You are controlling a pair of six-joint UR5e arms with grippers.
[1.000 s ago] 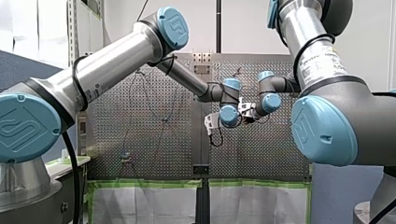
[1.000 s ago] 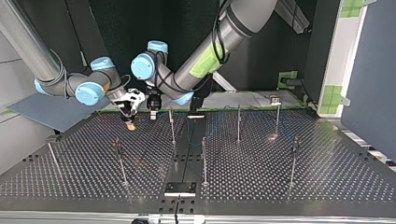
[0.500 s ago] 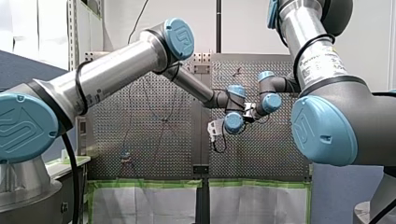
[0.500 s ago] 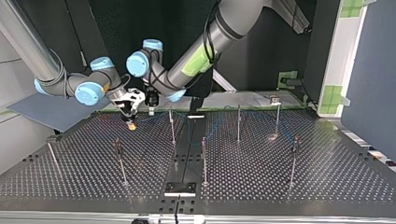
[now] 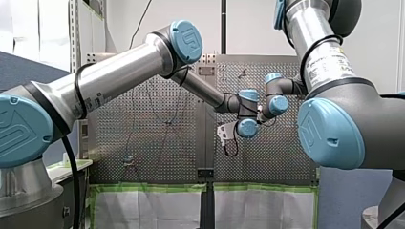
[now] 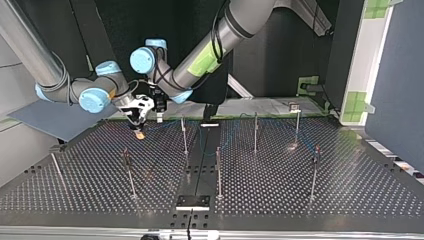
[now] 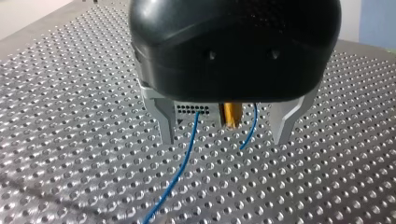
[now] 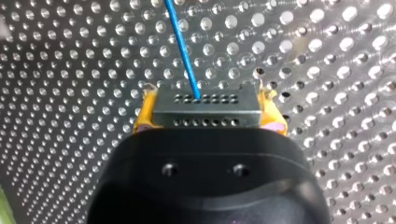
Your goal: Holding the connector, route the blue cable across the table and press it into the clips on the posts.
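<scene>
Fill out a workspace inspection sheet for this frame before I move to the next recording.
Surface: perforated table, posts standing on it.
Job's things: connector held in my right gripper; blue cable leaves it across the table; clipping too small to tell.
Clutter: nothing seen.
Grippers: right shut on the connector, yellow pads; my left gripper open, close by.
Cables: black cable looped on my left arm.
Surroundings: green tape on a side panel.

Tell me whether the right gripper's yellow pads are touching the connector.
Touching. The right wrist view shows both pads pressed against the connector, no gap.
</scene>
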